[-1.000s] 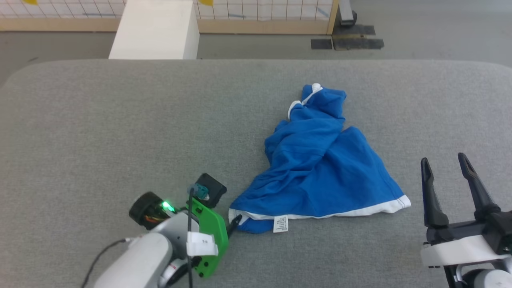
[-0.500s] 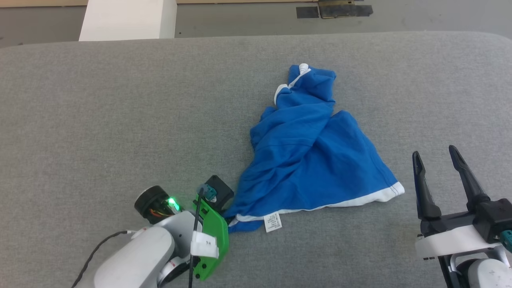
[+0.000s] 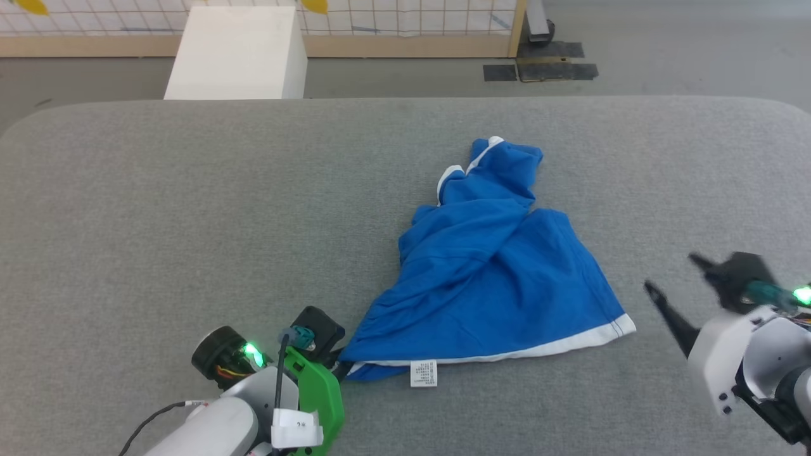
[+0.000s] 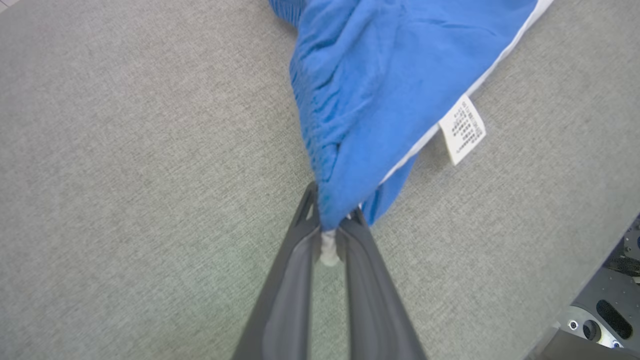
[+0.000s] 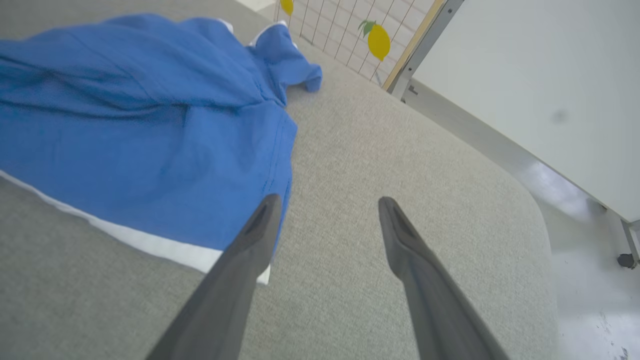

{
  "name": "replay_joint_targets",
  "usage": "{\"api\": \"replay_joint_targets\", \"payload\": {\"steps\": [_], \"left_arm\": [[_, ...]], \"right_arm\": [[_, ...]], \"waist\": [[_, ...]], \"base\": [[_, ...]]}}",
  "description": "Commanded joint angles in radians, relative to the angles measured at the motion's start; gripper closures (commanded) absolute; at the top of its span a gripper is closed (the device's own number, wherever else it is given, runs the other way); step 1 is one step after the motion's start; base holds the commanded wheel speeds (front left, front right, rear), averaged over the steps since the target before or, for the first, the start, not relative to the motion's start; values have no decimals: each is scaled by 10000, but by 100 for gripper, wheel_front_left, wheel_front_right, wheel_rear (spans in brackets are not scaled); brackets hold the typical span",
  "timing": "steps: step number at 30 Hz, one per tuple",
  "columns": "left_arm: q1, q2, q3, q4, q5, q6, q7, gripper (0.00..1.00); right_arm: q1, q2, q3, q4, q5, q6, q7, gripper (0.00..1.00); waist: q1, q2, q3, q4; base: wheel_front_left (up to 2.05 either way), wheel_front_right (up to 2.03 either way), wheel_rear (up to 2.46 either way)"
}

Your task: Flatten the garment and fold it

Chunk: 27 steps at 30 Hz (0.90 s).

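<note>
The garment [image 3: 494, 278] is a crumpled heap of bright blue shorts with a white hem, lying on the grey table [image 3: 190, 209]. A small white tag [image 3: 423, 373] hangs at its near edge. My left gripper [image 3: 339, 370] is shut on the garment's near-left corner. In the left wrist view the fingers [image 4: 300, 260] pinch the blue cloth [image 4: 380, 80] with a bit of white trim between them. My right gripper [image 3: 671, 278] is open and tilted, just right of the hem's right corner. In the right wrist view its open fingers [image 5: 250, 250] hover beside the white hem [image 5: 165, 247].
A white box [image 3: 237, 54] stands on the floor beyond the table's far edge. Behind it runs a wire grid fence [image 3: 405, 19] in a wooden frame, with yellow lemon shapes [image 5: 379, 41] on it. Dark mats [image 3: 538, 66] lie on the floor.
My left gripper has shut on the garment's near-left corner. My right arm has swung round and tilted, its fingers now pointing left toward the hem corner. The head camera has shifted.
</note>
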Motion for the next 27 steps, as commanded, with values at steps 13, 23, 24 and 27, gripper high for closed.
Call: {"api": "replay_joint_targets", "payload": {"steps": [13, 23, 24, 27], "left_arm": [[-305, -376, -226, 143, 121, -21, -418, 100], [-734, -589, -284, 360, 276, -96, -776, 100], [-770, -606, -284, 384, 282, -101, -807, 100], [-852, -664, -291, 495, 286, -120, -928, 100]], "right_arm": [[-3574, -1686, 4413, 1698, 4339, -15, 5098, 0], [-4406, -756, 5655, 4299, 5486, -15, 4509, 0], [-4397, -703, 5805, 4437, 5526, -15, 4391, 0], [-4345, -561, 6271, 4847, 5742, -15, 4030, 0]], "waist": [[0, 0, 256, 505], [0, 0, 953, 870], [0, 0, 1016, 891], [0, 0, 1133, 936]], "base": [[0, 0, 0], [0, 0, 0], [0, 0, 0], [0, 0, 0]]}}
